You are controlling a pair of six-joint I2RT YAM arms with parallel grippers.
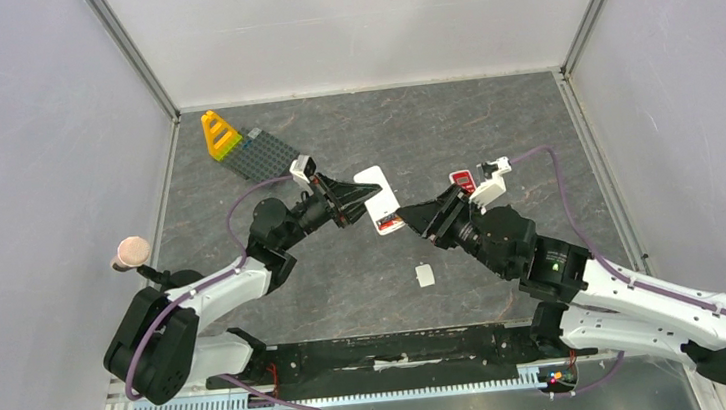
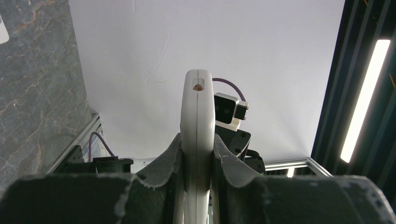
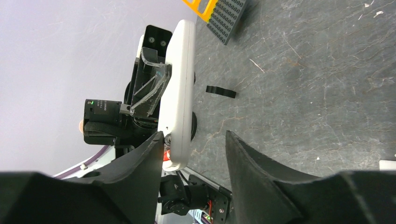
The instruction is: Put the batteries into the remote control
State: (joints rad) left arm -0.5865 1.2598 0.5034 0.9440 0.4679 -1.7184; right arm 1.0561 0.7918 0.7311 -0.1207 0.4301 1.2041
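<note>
My left gripper (image 1: pixel 351 206) is shut on the white remote (image 1: pixel 378 202) and holds it on edge above the table. In the left wrist view the remote (image 2: pixel 198 107) shows edge-on, clamped between both fingers. A red-orange battery (image 1: pixel 390 225) shows in the remote's near end; it also shows in the right wrist view (image 3: pixel 166 154). My right gripper (image 1: pixel 418 222) is open, its tips beside that end. In the right wrist view the remote (image 3: pixel 180 88) passes just inside the left finger (image 3: pixel 149 154). The blue-purple batteries are not in view.
A small white cover piece (image 1: pixel 425 276) lies on the table near the front. A red item (image 1: pixel 461 180) lies behind my right wrist. A grey brick plate (image 1: pixel 269 154) with a yellow piece (image 1: pixel 221 135) is at the back left. A black strip (image 3: pixel 221 91) lies under the remote.
</note>
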